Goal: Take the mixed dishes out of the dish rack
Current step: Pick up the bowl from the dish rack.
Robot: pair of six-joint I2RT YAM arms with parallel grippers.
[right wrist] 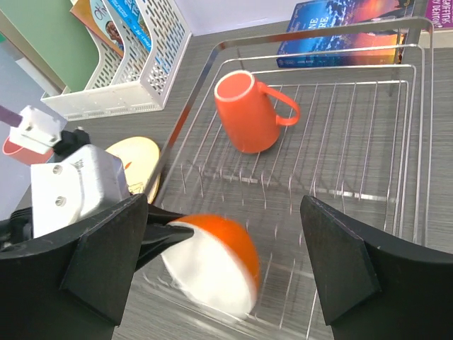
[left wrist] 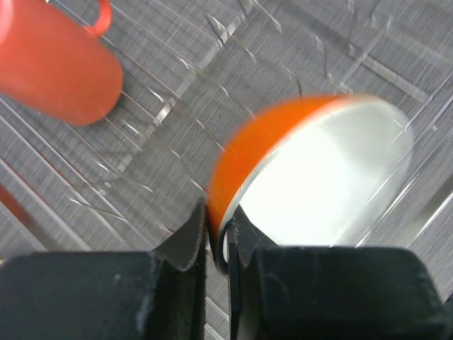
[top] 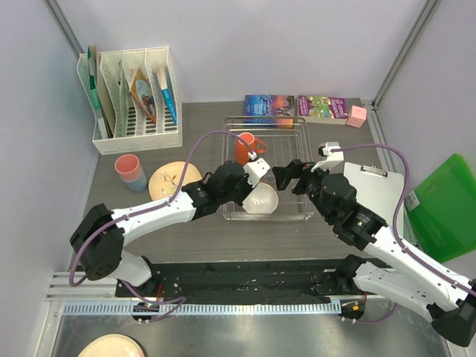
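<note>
The orange bowl with white inside (top: 262,199) is tilted on its side at the near edge of the silver wire dish rack (top: 286,132). My left gripper (top: 249,190) is shut on its rim; in the left wrist view the fingers (left wrist: 185,241) pinch the bowl's (left wrist: 311,177) edge. The orange handled mug (top: 248,146) lies in the rack's far left part. My right gripper (top: 294,175) is open and empty above the rack, the bowl (right wrist: 212,265) below its spread fingers. The pink cup (top: 126,163) sits stacked on the light blue cup (top: 136,181) beside the cream floral plate (top: 175,178) on the table, left of the rack.
A white slotted file organiser (top: 137,97) stands at the back left. Two books (top: 269,106) and a pink block (top: 357,115) lie behind the rack. A clipboard (top: 375,186) and a green folder (top: 442,204) lie at the right.
</note>
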